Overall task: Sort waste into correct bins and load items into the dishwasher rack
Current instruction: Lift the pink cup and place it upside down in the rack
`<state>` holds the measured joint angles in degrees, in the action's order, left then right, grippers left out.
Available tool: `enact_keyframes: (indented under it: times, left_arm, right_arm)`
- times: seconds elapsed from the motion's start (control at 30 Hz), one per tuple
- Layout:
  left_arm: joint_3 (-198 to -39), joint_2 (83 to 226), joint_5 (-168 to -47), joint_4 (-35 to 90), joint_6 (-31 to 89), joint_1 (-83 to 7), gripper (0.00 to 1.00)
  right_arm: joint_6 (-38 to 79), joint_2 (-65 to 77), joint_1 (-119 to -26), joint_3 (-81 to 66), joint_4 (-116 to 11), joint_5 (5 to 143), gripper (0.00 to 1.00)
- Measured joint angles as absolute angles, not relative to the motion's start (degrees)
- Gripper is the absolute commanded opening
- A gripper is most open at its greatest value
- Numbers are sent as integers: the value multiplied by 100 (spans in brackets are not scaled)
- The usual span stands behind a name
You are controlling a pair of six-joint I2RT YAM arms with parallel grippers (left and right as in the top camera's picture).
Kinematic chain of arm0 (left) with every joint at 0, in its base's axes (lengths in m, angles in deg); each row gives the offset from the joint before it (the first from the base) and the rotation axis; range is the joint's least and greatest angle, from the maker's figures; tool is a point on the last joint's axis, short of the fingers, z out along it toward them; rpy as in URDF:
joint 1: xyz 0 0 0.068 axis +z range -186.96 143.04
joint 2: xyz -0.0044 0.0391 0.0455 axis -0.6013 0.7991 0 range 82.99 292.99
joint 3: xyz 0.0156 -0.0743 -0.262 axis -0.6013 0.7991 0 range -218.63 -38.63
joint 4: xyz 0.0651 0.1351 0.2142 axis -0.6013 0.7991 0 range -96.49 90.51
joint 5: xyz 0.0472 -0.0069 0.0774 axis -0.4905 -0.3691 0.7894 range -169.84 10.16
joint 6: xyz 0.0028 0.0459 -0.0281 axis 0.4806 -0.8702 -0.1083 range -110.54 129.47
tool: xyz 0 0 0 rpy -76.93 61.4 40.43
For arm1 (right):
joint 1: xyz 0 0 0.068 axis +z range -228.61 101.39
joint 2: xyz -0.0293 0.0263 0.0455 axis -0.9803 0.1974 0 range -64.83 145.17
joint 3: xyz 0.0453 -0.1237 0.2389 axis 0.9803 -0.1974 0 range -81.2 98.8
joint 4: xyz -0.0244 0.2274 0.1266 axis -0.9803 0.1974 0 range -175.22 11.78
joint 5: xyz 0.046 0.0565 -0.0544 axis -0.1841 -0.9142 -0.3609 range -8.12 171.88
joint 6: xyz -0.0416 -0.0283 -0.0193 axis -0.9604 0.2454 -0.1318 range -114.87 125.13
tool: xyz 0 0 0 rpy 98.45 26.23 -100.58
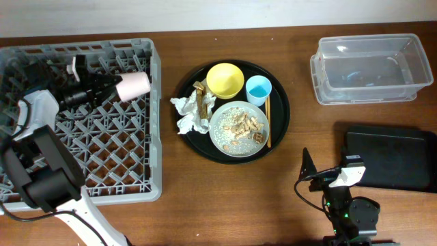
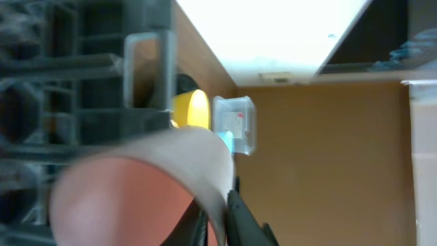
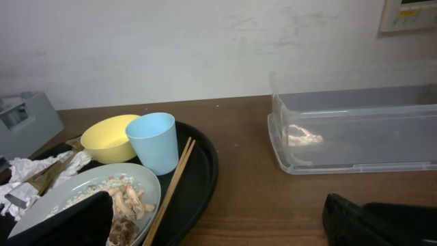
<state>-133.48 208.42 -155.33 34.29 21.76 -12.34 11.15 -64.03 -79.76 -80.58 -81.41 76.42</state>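
My left gripper is shut on the rim of the pink cup, held on its side over the grey dishwasher rack; the cup fills the left wrist view, pinched between my fingers. On the round black tray sit the yellow bowl, light-blue cup, speckled plate with food scraps, chopsticks, white napkins and a brown wrapper. My right gripper is open and empty near the front edge; the tray shows at the left of its wrist view.
The clear tub stands at the back right, also in the right wrist view. The flat black container lies at the right, just beside my right arm. Bare wood lies between the tray and the bins.
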Motion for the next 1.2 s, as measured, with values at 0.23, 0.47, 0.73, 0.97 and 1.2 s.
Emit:
enact_keyframes:
  times: [0.23,0.47,0.73,0.97,1.2]
  left_arm:
    - [-13453,20739,-14612,3767,2252,-1107,10]
    - [-13444,20744,-13469,3850,2255,-937,38]
    - [-13827,20748,-12481,4633,2255,-989,40]
    - [-14467,20519,-11257,5409,2250,-1103,44]
    - [-14703,19273,-10132,5542,2248,-1098,2]
  right_arm:
    - [1115,-6403,-7976,-8058,-8141,7642,98]
    - [1117,-6403,-7976,-8058,-8141,7642,98]
    - [1117,-6403,-7976,-8058,-8141,7642,98]
    - [1117,-6403,-7976,-8058,-8141,7642,99]
    - [1117,-6403,-7976,-8058,-8141,7642,98]
